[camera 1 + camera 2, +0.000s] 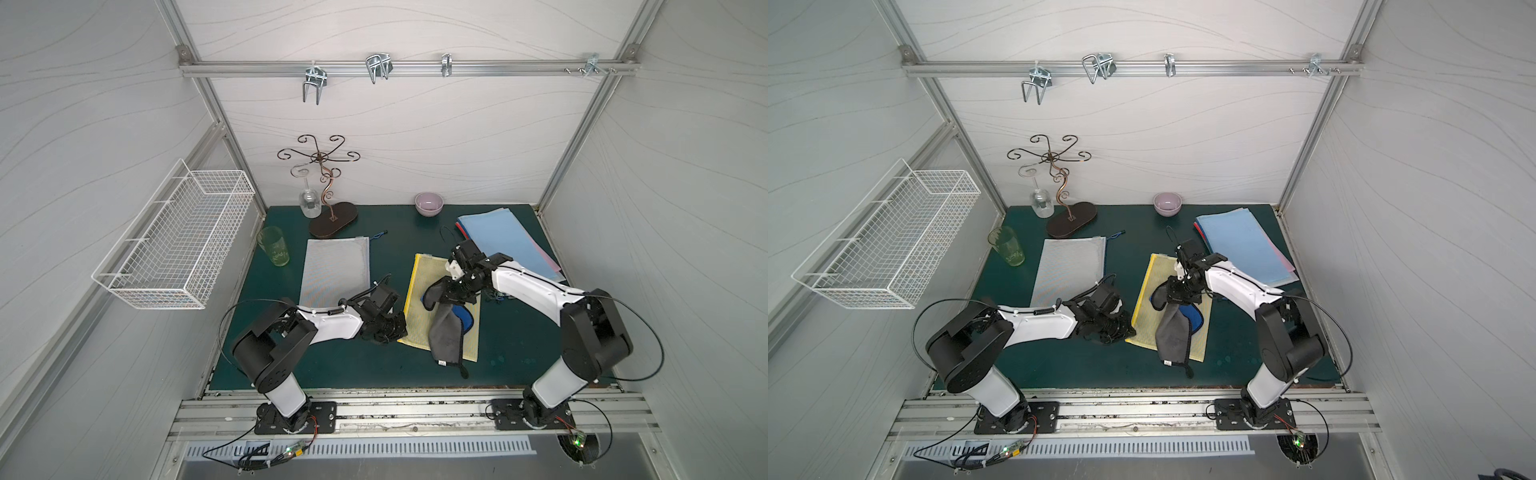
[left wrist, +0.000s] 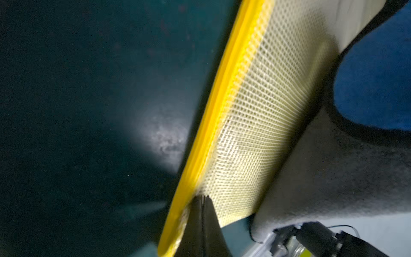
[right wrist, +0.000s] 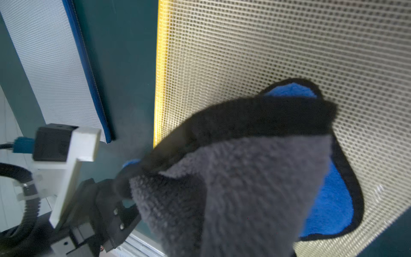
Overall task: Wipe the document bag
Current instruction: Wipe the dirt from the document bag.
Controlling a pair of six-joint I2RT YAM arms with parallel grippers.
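Bags: two net bags, a yellow bag [image 1: 417,328] and a white bag [image 1: 334,270], both flat on the green worktop [image 1: 365,365].
Folders: one pile [image 1: 498,241], back right.
Cloth: one, grey and blue [image 1: 446,336], draped on the yellow bag.
Other things: one bowl [image 1: 429,203], one green cup [image 1: 274,247], one wine glass [image 1: 309,203], one wire basket [image 1: 178,241].
Left gripper [image 2: 202,200]: closed tight, tips on the yellow bag's edge.
Right gripper [image 1: 434,296]: pinching the cloth's top end, above the yellow bag.
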